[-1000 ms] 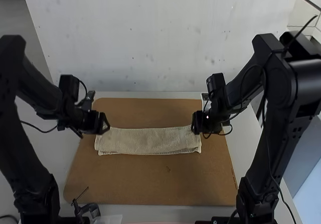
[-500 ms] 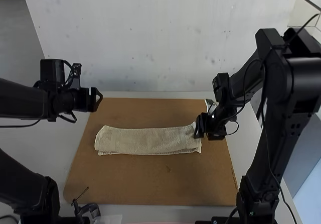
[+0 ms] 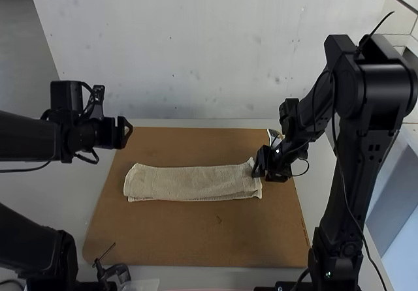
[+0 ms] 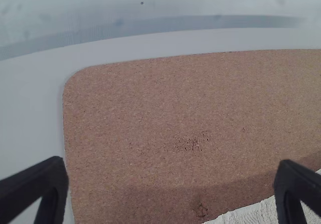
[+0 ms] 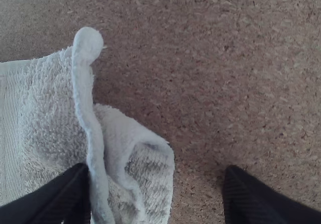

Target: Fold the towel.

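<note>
Atop a brown board [image 3: 196, 239] on the pale table [image 3: 222, 276], the towel [image 3: 196, 183] is laid in 1 strip. The left gripper [image 3: 128, 132] and right gripper [image 3: 257, 168] are opened, the latter at the towel's end.

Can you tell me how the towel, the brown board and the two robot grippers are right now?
Towel: folded into a long strip, not held, its right end puckered up.
Brown board: lying flat, under the towel.
Left gripper: open, nothing in it, near the board's far left corner.
Right gripper: open, down at the towel's right end.
</note>
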Available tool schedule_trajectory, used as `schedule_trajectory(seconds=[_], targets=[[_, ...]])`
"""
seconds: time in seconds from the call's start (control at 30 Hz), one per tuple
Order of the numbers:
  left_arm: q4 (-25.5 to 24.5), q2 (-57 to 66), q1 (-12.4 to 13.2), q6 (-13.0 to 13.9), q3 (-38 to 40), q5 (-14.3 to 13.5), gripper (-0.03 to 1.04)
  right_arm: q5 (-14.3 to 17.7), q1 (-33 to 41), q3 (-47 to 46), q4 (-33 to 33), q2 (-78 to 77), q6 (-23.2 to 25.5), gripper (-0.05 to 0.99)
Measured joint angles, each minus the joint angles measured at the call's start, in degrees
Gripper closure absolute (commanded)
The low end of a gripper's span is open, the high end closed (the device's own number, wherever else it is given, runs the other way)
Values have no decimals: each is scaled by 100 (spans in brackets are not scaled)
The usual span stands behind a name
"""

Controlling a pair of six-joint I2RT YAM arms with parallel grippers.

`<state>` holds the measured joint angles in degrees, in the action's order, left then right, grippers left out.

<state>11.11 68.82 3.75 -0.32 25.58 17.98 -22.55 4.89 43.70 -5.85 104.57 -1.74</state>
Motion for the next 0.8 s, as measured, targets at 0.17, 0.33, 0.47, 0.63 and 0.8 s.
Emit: schedule_trajectory(seconds=[0.17, 0.33, 0.47, 0.63, 0.8], targets=[[15, -140, -2, 0, 0, 0, 9, -170, -127, 33, -4, 76, 4, 47], [11, -138, 0, 0, 0, 0, 9, -258, -131, 66, -85, 92, -31, 47], [11, -138, -2, 0, 0, 0, 9, -505, -107, 98, -83, 153, -94, 46], [11, -138, 0, 0, 0, 0, 9, -1084, 203, 157, -94, 310, -151, 62], [28, -140, 0, 0, -55, 0, 9, -1281, 286, 129, -31, 459, -170, 70]])
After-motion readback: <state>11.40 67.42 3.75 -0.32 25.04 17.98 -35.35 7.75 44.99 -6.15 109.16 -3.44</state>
